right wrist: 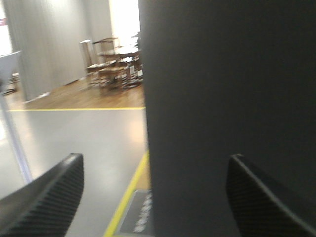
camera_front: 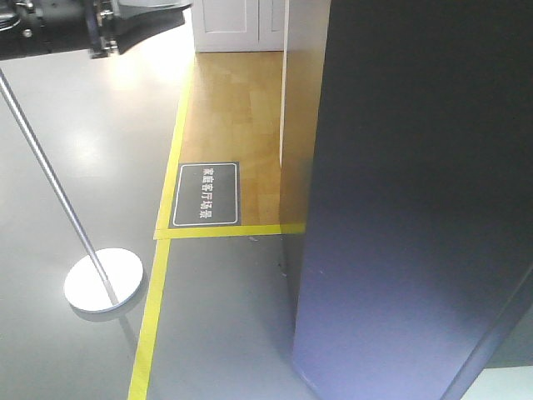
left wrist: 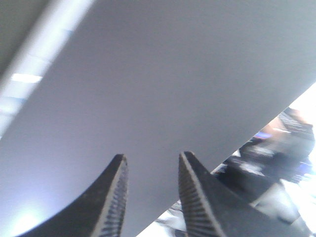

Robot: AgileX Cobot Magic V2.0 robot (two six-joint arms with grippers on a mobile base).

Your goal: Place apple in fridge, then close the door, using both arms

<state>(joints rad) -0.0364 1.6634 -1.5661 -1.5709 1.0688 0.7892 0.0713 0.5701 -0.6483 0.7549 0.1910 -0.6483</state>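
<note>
The fridge (camera_front: pixel 416 208) shows its smooth dark grey-blue outside over the right of the front view. I cannot tell where the door ends and the body begins. In the left wrist view my left gripper (left wrist: pixel 152 163) is open and empty, its ribbed fingers (left wrist: pixel 114 197) close to a smooth grey face (left wrist: pixel 163 74). My right gripper (right wrist: pixel 157 163) is wide open and empty, with a dark face (right wrist: pixel 227 89) close in front of it. A black arm end (camera_front: pixel 100 29) sits at the top left of the front view. The apple is out of view.
A slim metal pole (camera_front: pixel 50 175) with a round white base (camera_front: pixel 104 279) stands on the grey floor at left. Yellow tape (camera_front: pixel 162 250) borders a wood floor patch bearing a dark sign (camera_front: pixel 206 194). White cabinets (camera_front: pixel 237 25) stand at the back. Tables and chairs (right wrist: pixel 111 61) stand far off.
</note>
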